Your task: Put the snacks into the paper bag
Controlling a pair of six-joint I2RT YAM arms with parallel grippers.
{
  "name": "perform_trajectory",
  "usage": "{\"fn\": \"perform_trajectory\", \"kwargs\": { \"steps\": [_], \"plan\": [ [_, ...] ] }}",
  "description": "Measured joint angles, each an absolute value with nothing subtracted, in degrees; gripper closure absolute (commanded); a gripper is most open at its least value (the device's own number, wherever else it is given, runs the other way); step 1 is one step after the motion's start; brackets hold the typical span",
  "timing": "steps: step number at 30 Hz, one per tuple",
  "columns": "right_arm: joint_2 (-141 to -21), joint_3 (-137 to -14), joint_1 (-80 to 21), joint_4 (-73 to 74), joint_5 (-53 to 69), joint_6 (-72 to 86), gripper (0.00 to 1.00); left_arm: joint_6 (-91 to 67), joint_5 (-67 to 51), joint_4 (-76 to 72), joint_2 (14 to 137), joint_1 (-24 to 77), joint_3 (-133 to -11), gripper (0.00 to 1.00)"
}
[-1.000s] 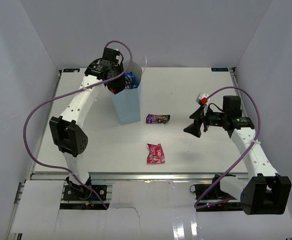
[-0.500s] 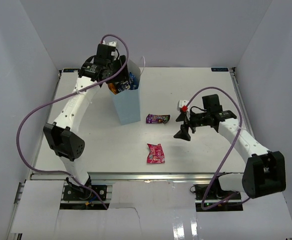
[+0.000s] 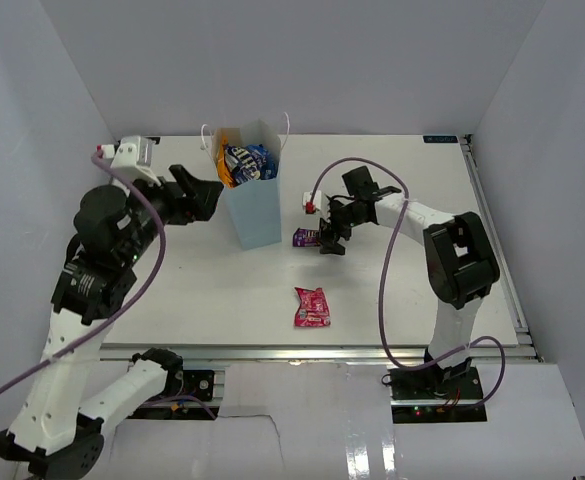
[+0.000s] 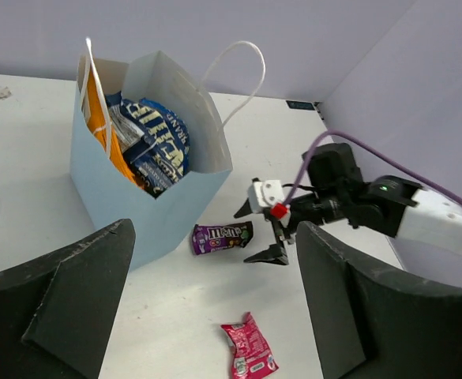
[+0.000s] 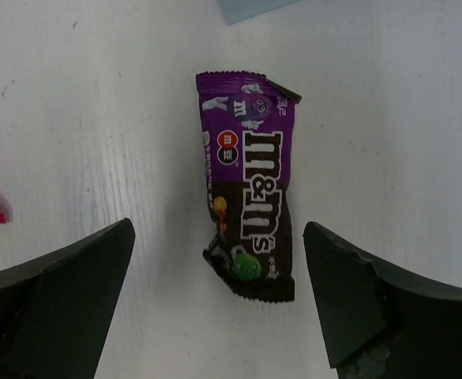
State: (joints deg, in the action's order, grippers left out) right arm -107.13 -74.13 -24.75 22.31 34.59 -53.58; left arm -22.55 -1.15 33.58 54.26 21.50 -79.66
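The purple packet point(image 5: 246, 205) lies near the middle of the desk point(image 3: 402, 300), just right of the paper bag point(image 3: 255, 215), between the spread, empty fingers of the right pincer point(image 4: 261, 231). We should drop straight, pinch its narrow width, then lift above the bag's rim. The pink-red packet point(image 3: 311, 307) waits nearer the front edge. The left pincer point(image 3: 200, 196) hangs released beside the bag. What lies deep in the bag we cannot see.

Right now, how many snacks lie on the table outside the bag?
2: the purple packet beside the bag, under the open right gripper; the pink-red packet toward the table near edge. One could hide behind the bag.
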Motion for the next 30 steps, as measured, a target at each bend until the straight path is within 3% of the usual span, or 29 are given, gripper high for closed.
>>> {"fn": "perform_trajectory", "kwargs": {
  "steps": [2,7,11,13,14,16,17,21,25,30],
  "plan": [
    [-109.49,-75.48,-25.87,22.39,33.04,-53.56,0.01,-23.40,-1.58,32.36,48.56,21.50,-73.89,0.07],
    [-115.92,-80.18,-27.77,22.06,28.25,-53.04,0.18,-26.30,-2.11,32.73,39.55,21.50,-61.95,0.06],
    [-116.88,-80.40,-27.79,22.22,26.55,-52.34,0.41,-27.83,-2.15,33.50,36.62,21.50,-56.23,0.06],
    [-116.73,-80.05,-27.79,22.35,26.52,-52.69,0.63,-28.58,-2.37,33.43,36.25,21.50,-54.35,0.06],
    [-116.42,-79.55,-27.86,22.26,26.65,-52.88,0.63,-28.82,-2.55,33.43,36.23,21.50,-53.67,0.06],
    [-114.56,-76.97,-27.90,21.87,26.72,-53.47,0.77,-29.69,-3.03,33.17,36.45,21.50,-51.96,0.06],
    [-113.14,-75.35,-27.88,21.98,27.03,-54.04,0.88,-30.06,-3.25,32.93,36.58,21.50,-51.27,0.05],
    [-104.07,-67.51,-27.66,27.22,31.11,-56.86,0.92,-31.64,-4.71,31.31,36.62,21.50,-46.96,0.06],
    [-94.30,-67.18,-28.84,35.22,37.67,-58.70,0.92,-32.25,-6.04,29.78,36.51,21.50,-43.27,0.05],
    [-89.71,-84.73,-34.44,36.62,41.39,-48.21,0.92,-32.18,-8.16,26.87,36.53,21.50,-40.66,0.05]
  ]
}}
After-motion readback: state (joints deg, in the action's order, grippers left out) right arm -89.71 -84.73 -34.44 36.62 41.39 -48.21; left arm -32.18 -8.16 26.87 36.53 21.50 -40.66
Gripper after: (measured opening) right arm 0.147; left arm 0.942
